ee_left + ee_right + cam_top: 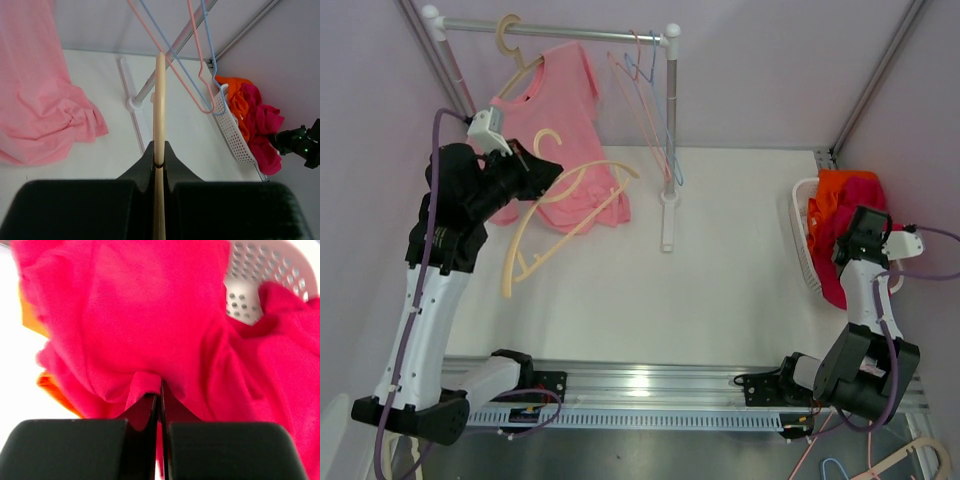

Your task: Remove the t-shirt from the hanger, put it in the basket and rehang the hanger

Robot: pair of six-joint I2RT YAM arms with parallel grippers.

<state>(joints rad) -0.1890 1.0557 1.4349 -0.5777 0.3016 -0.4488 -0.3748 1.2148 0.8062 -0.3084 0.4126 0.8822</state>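
My left gripper (548, 172) is shut on a bare cream hanger (516, 250), gripping its thin edge between the fingers in the left wrist view (159, 150), and holds it above the table. A pink t-shirt (560, 130) hangs on a second cream hanger (510, 35) hooked on the rack rod, with its hem bunched on the table. My right gripper (858, 228) is at the white basket (800, 235). It is shut on a fold of a magenta t-shirt (150, 315) in the right wrist view (160, 385).
The rack's post and foot (669, 215) stand mid-table. Pink and blue wire hangers (645, 75) hang on the rod. Orange cloth (840, 185) lies in the basket with the magenta shirt. More hangers (910, 460) lie at the bottom right, below the table edge.
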